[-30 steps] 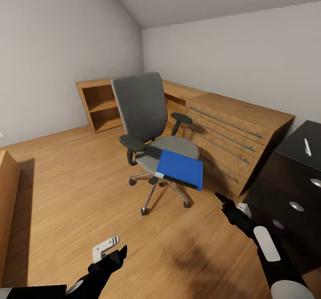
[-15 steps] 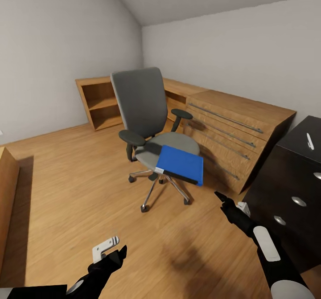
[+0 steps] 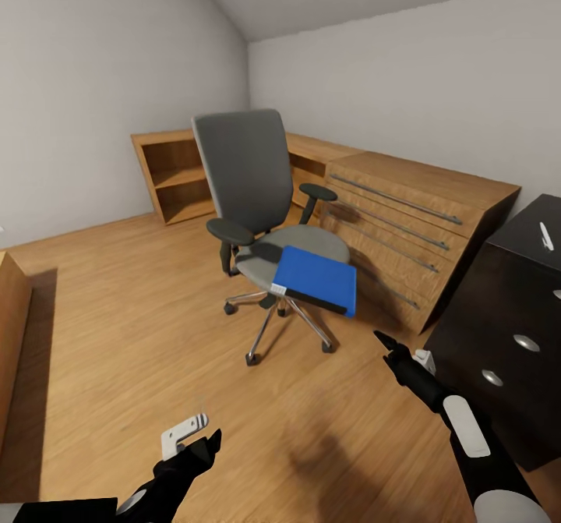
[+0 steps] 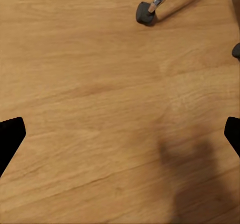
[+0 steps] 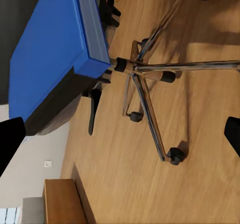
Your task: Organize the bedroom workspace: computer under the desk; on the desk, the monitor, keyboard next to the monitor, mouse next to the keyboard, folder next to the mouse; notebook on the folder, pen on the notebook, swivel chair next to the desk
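The swivel chair (image 3: 248,184), grey with black armrests, stands mid-room on the wood floor. The blue folder (image 3: 315,277) lies tilted over the seat's front edge, also seen close as the folder (image 5: 50,58) above the silver chair base (image 5: 150,73). A dark strip runs under its front edge; I cannot tell what it is. The black desk (image 3: 499,328) stands at the right with the pen (image 3: 545,236) on top. My right gripper (image 3: 401,351) hangs open, short of the folder. My left gripper (image 3: 199,437) is open, low over the floor. Monitor, keyboard, mouse and computer are out of view.
A light-wood dresser (image 3: 413,219) with bar handles stands behind the chair, against the wall, with open shelves (image 3: 175,180) left of it. A wooden edge (image 3: 12,312) sits at the far left. A chair castor (image 4: 146,12) lies ahead of my left gripper (image 4: 120,139).
The whole view has shifted a little, so the camera moved; the chair and desk look slightly nearer. Both grippers hold the same pose and stay open.
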